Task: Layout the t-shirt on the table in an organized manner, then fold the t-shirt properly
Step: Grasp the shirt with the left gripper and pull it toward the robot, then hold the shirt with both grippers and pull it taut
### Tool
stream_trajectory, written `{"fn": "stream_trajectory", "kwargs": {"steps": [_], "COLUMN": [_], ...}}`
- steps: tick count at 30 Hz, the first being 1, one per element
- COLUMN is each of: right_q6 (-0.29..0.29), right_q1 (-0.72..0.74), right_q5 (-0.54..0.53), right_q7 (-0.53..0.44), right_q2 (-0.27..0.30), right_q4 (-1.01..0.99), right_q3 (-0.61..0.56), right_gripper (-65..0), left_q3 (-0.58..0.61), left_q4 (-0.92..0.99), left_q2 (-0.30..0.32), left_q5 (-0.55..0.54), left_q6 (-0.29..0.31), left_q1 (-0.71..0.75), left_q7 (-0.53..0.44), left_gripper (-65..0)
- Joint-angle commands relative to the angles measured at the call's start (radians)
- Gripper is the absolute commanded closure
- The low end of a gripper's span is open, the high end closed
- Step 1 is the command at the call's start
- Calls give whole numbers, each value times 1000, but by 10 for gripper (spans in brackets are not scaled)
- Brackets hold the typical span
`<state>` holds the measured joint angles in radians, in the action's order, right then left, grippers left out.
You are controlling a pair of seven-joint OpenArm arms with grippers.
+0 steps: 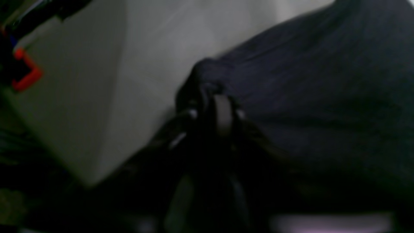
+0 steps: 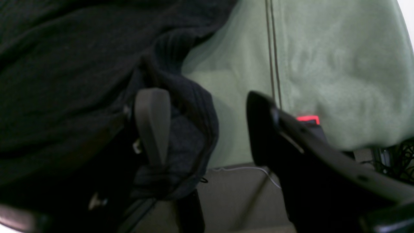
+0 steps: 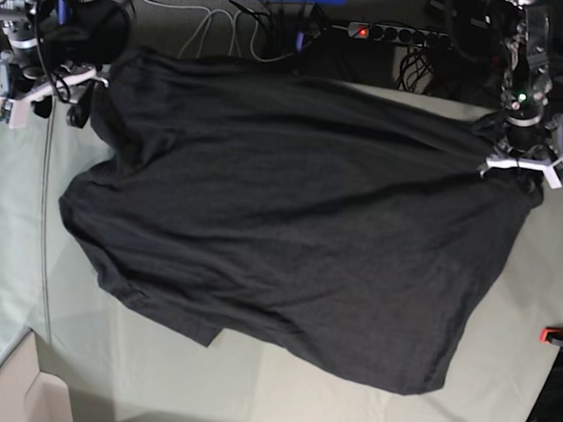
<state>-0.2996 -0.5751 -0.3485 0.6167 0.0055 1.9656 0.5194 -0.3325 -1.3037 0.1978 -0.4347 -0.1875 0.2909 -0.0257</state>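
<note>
The t-shirt (image 3: pixel 290 231) lies spread across the table (image 3: pixel 11 252), plain dark side up, its body fairly flat but rumpled, with soft ridges running through it and one lower corner turned under. Each arm stands at a far corner of the cloth. The right gripper (image 2: pixel 207 129) has its jaws spread wide; one finger (image 2: pixel 152 123) is above a bunched ribbed edge of the shirt while the other stands clear over the green table cover, so nothing is pinched there. The left gripper (image 1: pixel 216 113) sits right at a gathered corner of fabric that humps up just ahead of its tips, but the wrist view is dark and smeared, and I cannot tell whether it is holding the cloth or has let go. The shirt looks light and limp: it will sag, crease and drag along the cover rather than hold any shape. Hems, shoulder seams and the thicker ribbed edge seem the best places to pinch, ideally two corners together so the cloth pulls taut.
</note>
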Motion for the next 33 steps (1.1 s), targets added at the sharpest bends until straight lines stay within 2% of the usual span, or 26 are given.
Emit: {"fn": "stream_trajectory", "kwargs": {"steps": [1, 3, 16, 19, 29, 31, 32, 33], "right_q6": [-5, -5, -5, -5, -5, -5, -5, -5], "right_q1": [-3, -3, -10, -12, -15, -15, -15, -15], "right_q5": [-8, -8, -8, -8, -7, -7, -7, -7], "right_q7": [-24, -24, -24, -24, -24, -24, -24, -24], "right_q2": [8, 9, -5, -5, -5, -5, -5, -5], "right_q4": [15, 15, 15, 15, 15, 15, 15, 15], "right_q3": [-11, -21, -21, -21, -21, -20, -20, -20], "right_gripper": [-379, -378, -378, -378, -378, -378, -377, -377], "left_q3": [-6, -10, -6, -9, -6, -6, -10, -14], "left_q4": [-18, -24, -29, -24, 22, 22, 22, 22], "left_q2": [10, 9, 9, -11, -13, -11, -10, -10], "left_q5": [6, 6, 6, 6, 14, 15, 14, 14], "left_q6": [0, 0, 0, -2, -2, -2, -2, -2], "left_q1": [4, 14, 34, 26, -5, 0, 0, 0], "left_q7": [-32, -33, -33, -32, -32, -32, -32, -32], "left_gripper": [-182, -204, -205, -207, -202, -174, -131, -58]}}
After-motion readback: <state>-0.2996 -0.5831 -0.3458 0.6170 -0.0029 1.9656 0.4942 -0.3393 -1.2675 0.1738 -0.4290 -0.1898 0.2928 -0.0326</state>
